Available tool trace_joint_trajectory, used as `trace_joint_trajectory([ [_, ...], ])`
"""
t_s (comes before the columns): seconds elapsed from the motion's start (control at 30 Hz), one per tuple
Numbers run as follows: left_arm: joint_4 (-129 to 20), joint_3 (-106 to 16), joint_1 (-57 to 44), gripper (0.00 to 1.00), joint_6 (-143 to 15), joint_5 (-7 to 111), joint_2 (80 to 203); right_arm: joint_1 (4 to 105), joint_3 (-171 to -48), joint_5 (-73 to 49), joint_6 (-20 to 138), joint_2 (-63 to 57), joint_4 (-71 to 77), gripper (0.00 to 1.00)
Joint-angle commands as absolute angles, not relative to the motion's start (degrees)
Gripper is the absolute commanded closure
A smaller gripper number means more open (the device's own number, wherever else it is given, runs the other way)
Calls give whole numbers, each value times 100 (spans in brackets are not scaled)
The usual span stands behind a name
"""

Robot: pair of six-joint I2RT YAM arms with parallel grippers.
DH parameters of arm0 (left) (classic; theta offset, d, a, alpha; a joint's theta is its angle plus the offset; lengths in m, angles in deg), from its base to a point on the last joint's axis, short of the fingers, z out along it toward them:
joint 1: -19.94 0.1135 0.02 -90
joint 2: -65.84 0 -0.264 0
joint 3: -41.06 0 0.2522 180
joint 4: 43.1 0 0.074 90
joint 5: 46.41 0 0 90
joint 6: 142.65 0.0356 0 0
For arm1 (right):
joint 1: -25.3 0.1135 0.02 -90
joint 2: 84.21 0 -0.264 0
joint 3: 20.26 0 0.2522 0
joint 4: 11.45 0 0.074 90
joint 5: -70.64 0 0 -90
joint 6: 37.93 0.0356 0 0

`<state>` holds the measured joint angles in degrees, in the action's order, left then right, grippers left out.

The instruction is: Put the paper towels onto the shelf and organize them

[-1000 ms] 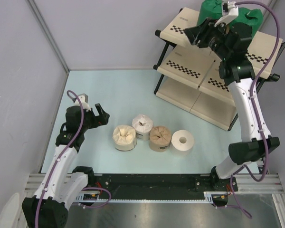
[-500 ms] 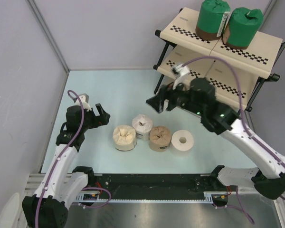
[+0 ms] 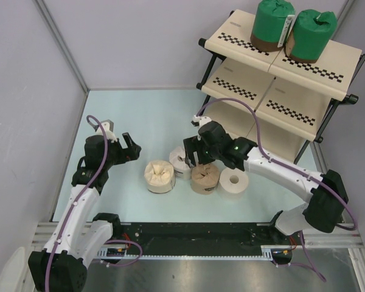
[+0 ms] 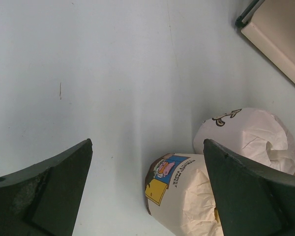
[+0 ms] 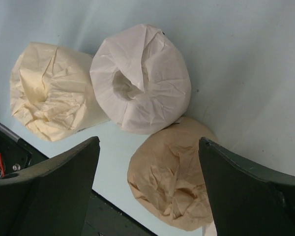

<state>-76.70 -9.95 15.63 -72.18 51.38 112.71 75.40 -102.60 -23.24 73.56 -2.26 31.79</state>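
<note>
The right fingers (image 3: pixel 192 156) hang spread wide and empty over the white roll (image 3: pixel 181 160) and the tan roll (image 3: pixel 205 177), which touch each other on the table (image 3: pixel 140 115). The white one looks the likelier pick. To grasp it well, centre over that roll alone, drop straight, and keep either finger from wedging against a neighbour. The left fingers (image 3: pixel 129 148) rest released near the cream roll (image 3: pixel 160 176). Two green rolls (image 3: pixel 272 21) stand on the shelf (image 3: pixel 243 36) top, and the bare roll (image 3: pixel 234 180) is on the table.

Two rolls (image 3: pixel 272 24) atop shelf (image 3: pixel 344 56)
</note>
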Motion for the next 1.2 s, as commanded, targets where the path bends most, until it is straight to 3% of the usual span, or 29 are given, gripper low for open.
trace_joint_trajectory([
  [0.0,-7532,-1040,1608,0,-7269,5264,11216,7496,-10363,-2367,7509,51,2825,14],
  [1.17,-7532,-1031,1608,0,-7269,5273,11207,7170,-10363,-2288,7764,1387,2235,18],
])
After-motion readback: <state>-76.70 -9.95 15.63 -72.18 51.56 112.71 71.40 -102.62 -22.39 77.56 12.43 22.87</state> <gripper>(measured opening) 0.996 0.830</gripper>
